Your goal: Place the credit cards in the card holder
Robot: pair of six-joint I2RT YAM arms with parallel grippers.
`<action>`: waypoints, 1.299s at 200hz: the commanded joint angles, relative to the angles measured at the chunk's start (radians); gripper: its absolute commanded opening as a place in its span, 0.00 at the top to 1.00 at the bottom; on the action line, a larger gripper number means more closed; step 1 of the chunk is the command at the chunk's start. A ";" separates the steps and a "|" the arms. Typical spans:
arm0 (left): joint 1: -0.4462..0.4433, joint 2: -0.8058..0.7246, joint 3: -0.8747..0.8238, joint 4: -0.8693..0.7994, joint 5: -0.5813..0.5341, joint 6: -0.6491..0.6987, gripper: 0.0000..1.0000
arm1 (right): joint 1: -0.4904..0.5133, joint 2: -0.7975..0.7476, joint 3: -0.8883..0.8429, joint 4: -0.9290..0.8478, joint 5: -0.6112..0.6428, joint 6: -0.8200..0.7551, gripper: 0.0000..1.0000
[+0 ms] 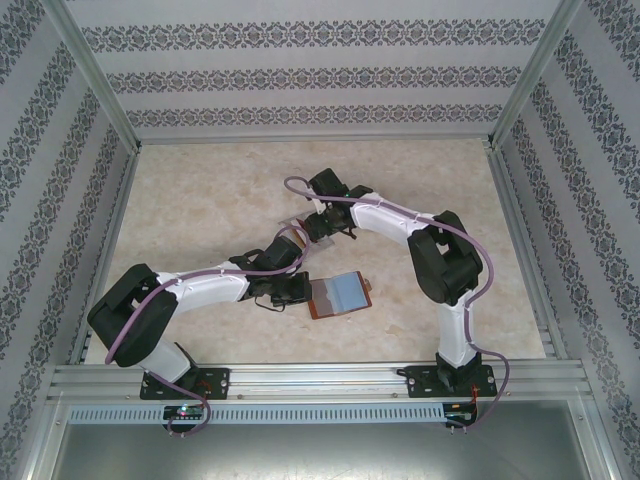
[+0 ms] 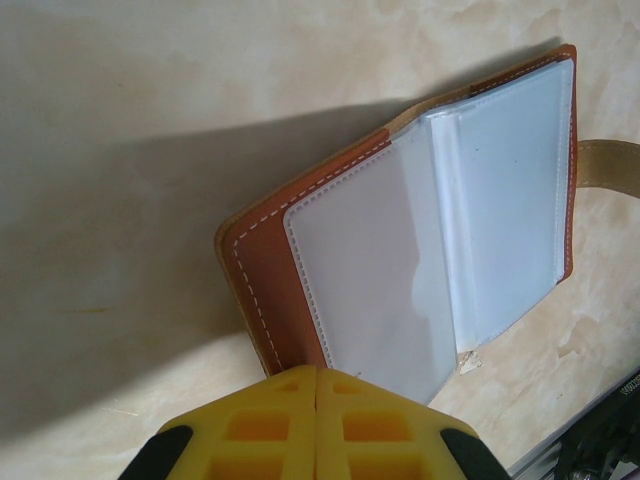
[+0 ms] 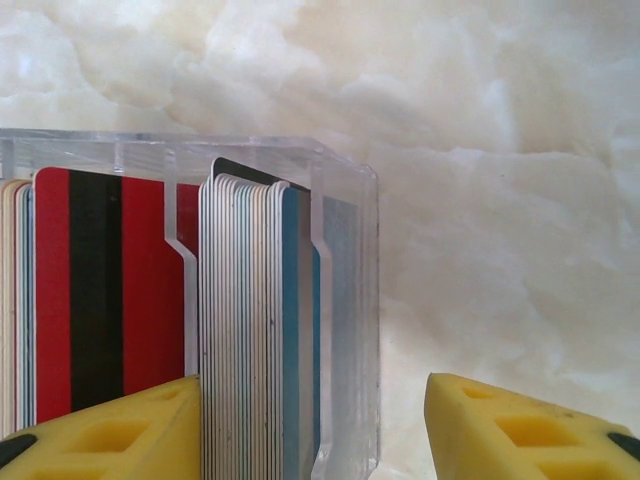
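On marbled table [image 2: 120,120], holder [image 2: 268,262] lies open: orange-brown cover, white stitching, frosted sleeves. At its left edge, left gripper [image 2: 317,415] has yellow fingers pressed together. Behind it, right gripper [image 3: 310,405] is spread, straddling thin cards [image 3: 245,330] standing edgewise in clear rigid tray [image 3: 345,175].

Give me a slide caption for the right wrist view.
Right gripper, open, straddles a stack of credit cards in the clear tray.
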 commanded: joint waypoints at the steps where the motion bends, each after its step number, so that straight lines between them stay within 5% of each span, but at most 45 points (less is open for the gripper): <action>1: -0.009 0.003 -0.006 0.010 -0.004 0.007 0.93 | -0.002 0.014 0.030 -0.005 0.109 -0.013 0.44; 209: -0.009 -0.008 -0.032 0.034 -0.004 -0.008 0.93 | 0.070 -0.025 0.047 -0.023 0.287 -0.155 0.48; 260: -0.009 -0.008 -0.035 0.037 -0.004 -0.010 0.93 | 0.070 -0.033 0.035 -0.010 0.267 -0.159 0.57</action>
